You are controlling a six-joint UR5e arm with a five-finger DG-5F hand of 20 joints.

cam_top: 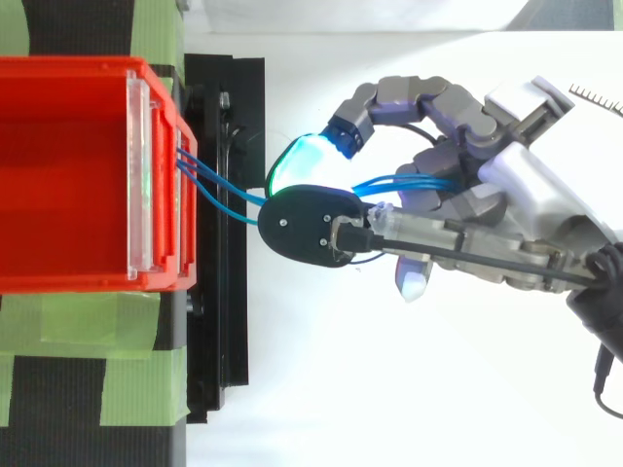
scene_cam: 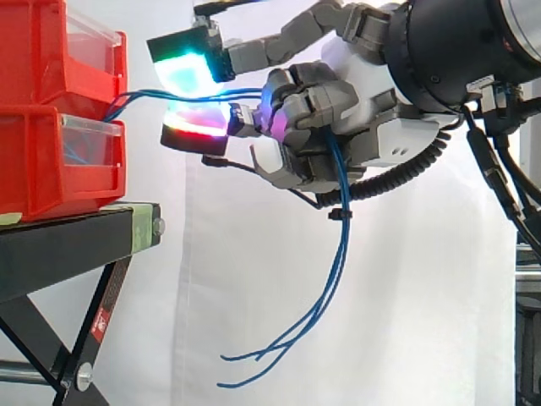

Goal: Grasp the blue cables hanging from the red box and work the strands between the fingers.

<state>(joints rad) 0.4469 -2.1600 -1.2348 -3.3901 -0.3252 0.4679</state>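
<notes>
Hand (scene_cam: 376, 127) curled round blue cables (scene_cam: 343, 245) (ends dangling), near red box (cam_top: 68, 277)

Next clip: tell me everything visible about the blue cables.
The blue cables are several thin, flexible strands. They leave the front of the stacked red bins, run nearly level to the hand, pass between its curled fingers, then hang below it in a loose curve, their free ends splayed in the air.
</notes>
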